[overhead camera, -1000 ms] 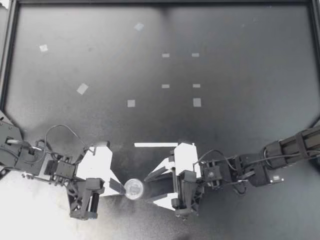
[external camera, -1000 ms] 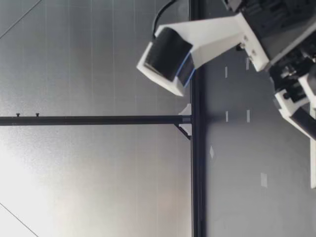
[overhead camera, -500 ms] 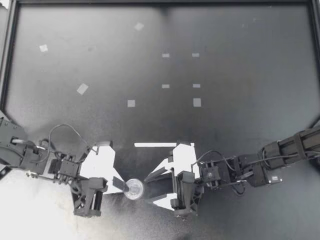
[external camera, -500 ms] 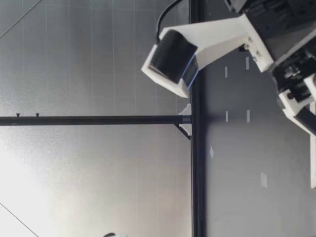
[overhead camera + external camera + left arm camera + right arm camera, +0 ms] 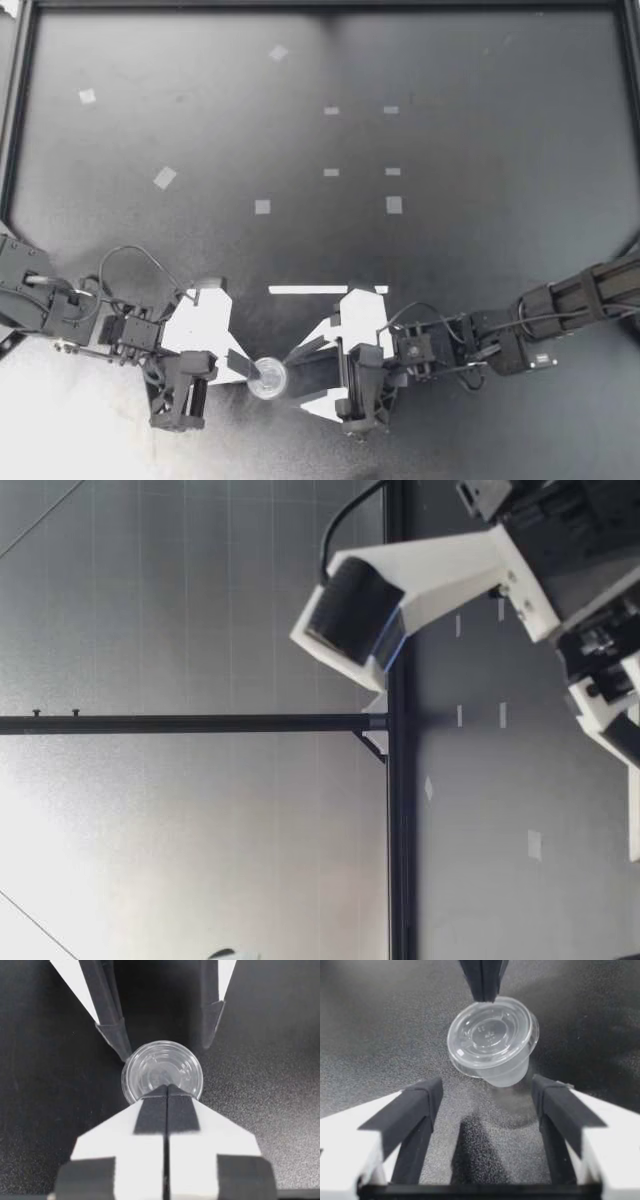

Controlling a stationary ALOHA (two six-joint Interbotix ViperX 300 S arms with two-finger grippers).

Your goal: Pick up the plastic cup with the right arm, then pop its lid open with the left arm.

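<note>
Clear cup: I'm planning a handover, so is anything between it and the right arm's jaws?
Nothing visible. The clear cup, tilted, touched on its lid by the shut left jaws, rests just ahead of the open right jaws, only table beneath.

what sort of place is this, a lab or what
Most likely a robotics lab bench: a framed black table dotted with tape marks, a left arm and right arm over it, one small clear lidded cup between them.

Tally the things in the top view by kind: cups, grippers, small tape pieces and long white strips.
Clear lidded cup: 1
Left gripper and right gripper: 2
Small white tape pieces: 9
Long white strip: 1
Total: 13
</note>
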